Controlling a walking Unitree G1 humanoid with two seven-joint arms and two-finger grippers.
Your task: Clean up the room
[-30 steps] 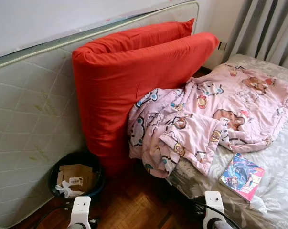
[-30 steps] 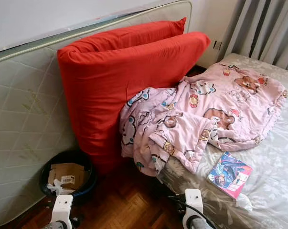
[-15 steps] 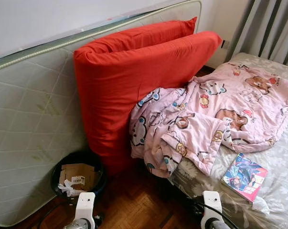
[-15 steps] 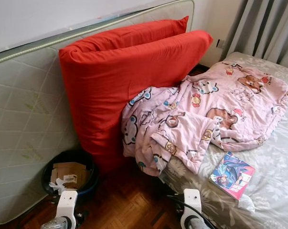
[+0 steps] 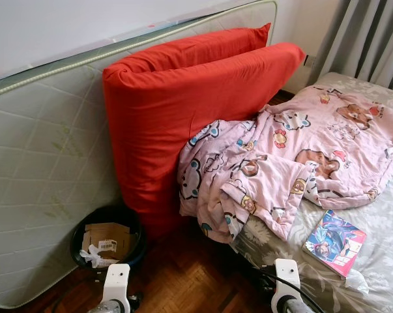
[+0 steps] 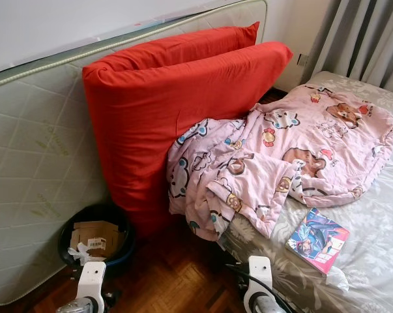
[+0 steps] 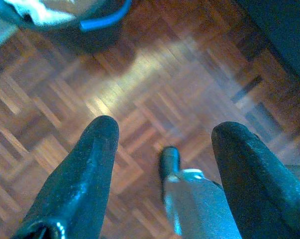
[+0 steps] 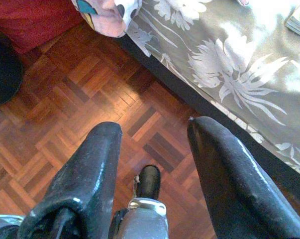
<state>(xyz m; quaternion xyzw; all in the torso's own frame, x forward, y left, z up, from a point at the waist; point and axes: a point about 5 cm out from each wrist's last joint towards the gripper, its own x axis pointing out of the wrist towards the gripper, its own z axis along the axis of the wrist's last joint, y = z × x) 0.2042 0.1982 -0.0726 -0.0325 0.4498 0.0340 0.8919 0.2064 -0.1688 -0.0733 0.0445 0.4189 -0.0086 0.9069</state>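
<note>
A crumpled pink cartoon-print blanket (image 5: 294,163) lies across the bed (image 5: 378,254) and hangs over its near corner. A colourful book (image 5: 334,241) rests on the grey floral sheet near the bed's front edge, with a bit of white paper (image 5: 354,280) beside it. A dark bin (image 5: 106,240) holding cardboard and a white scrap stands on the floor at the left. Both arms hang low at the picture's bottom edge. My left gripper (image 7: 162,164) is open above the parquet. My right gripper (image 8: 152,159) is open above the floor beside the bed's edge.
One big folded red cushion leans on an upright mattress (image 5: 46,163) against the wall at the left. Grey curtains (image 5: 369,39) hang at the back right. Parquet floor (image 5: 183,277) runs between the bin and the bed.
The whole picture has shifted slightly rightward, so the camera has moved. The things in the room stay where they were.
</note>
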